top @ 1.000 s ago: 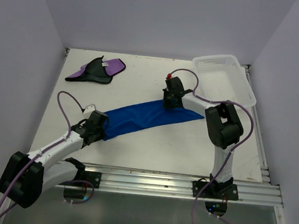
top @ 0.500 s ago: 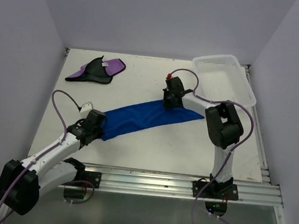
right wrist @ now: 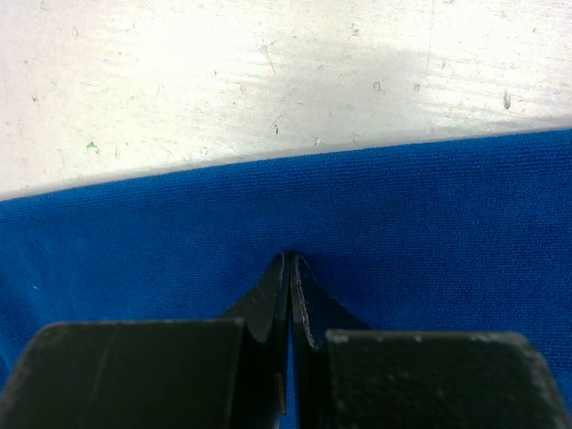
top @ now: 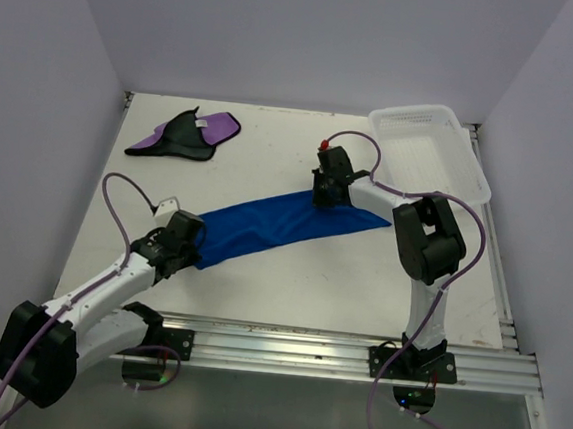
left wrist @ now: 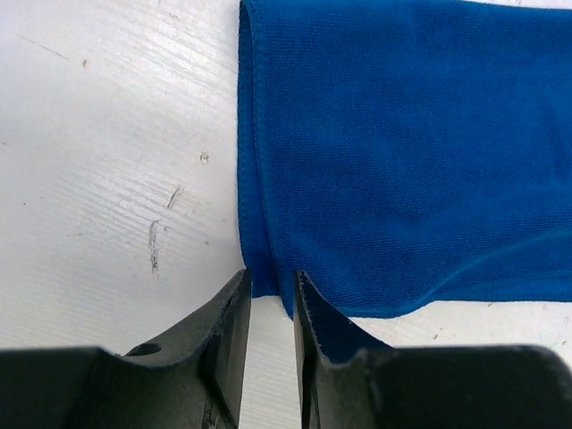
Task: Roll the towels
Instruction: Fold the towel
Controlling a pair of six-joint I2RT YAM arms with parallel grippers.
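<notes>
On the white worktop (top: 290, 285) — 1 bright blue towel (top: 281, 224) stretched in a band, 1 purple-and-black towel (top: 188, 136) with a small white tag (top: 202, 124), unreadable, far left. The right fingers (right wrist: 268, 299) pinch the blue cloth; the left fingers (left wrist: 228, 340) straddle its corner, narrowly apart. 1 white plastic mesh basket (top: 476, 176) — far right.

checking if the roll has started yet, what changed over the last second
Only the left arm moved: the left gripper edged slightly to the left at the end of the blue towel. Its fingers opened a little, letting go of the towel's corner. The right gripper, fingers pinched shut on the blue towel, the purple towel and the basket stayed as they were.
</notes>
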